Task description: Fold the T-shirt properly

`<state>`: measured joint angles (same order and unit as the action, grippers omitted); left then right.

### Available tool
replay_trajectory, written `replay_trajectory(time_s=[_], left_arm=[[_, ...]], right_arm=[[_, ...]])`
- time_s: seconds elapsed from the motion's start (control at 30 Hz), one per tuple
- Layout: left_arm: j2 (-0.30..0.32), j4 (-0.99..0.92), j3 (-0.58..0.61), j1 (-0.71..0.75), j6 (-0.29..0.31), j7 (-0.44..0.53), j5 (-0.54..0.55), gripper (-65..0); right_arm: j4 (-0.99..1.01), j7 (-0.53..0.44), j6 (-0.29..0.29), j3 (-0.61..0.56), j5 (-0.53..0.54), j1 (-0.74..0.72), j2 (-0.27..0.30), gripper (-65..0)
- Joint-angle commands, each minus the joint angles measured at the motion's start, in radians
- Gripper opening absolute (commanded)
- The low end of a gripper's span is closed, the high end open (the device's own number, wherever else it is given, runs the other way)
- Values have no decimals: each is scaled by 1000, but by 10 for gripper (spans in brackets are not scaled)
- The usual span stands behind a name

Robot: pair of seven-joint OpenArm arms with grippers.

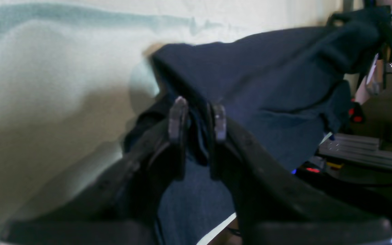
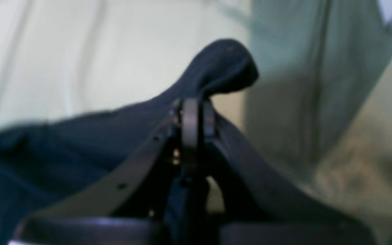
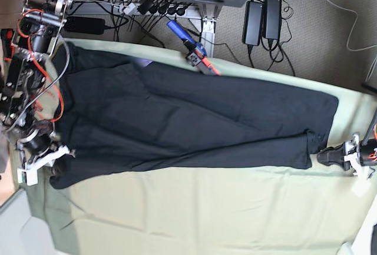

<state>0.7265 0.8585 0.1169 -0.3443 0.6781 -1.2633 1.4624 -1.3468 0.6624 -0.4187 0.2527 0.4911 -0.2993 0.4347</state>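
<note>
At the far left of the base view the right gripper (image 3: 56, 159) sits at the lower left corner of the T-shirt (image 3: 194, 122), and its wrist view shows the jaws pressed together with a bump of black cloth (image 2: 226, 64) standing up past the fingertips, so this end looks firmly pinched. The T-shirt lies stretched across the middle of the frame on the pale green table cloth (image 3: 194, 214), plain black side up, already doubled into a long band from the left edge to the right. At the far right the left gripper (image 3: 323, 155) touches the shirt's lower right corner; in its wrist view the two fingertips (image 1: 178, 117) stand a little apart with a fold of fabric between them, so whether it truly grips I cannot tell. The risk I see lies there: with one end clamped and the other loose, any pull from the left would drag the band sideways and skew the fold, and cloth snagged on a pad could lift and crumple the right corner as that arm moves off
</note>
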Motion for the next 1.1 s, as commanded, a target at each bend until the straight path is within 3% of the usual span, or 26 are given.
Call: replay_trajectory(time_s=[0.0, 0.27, 0.57, 1.07], left_arm=[[24, 14, -7, -24, 20, 10, 21, -511], [24, 14, -7, -24, 20, 6, 21, -511], [25, 14, -7, -23, 20, 6, 21, -512], [24, 14, -7, -15, 20, -6, 21, -512]], right_arm=[[-5, -36, -86, 2, 4, -48, 19, -650], [91, -62, -87, -149, -44, -201, 19, -650], [89, -76, -86, -268, -127, -191, 23, -650], [-240, -66, -84, -268, -117, 88, 170, -650]])
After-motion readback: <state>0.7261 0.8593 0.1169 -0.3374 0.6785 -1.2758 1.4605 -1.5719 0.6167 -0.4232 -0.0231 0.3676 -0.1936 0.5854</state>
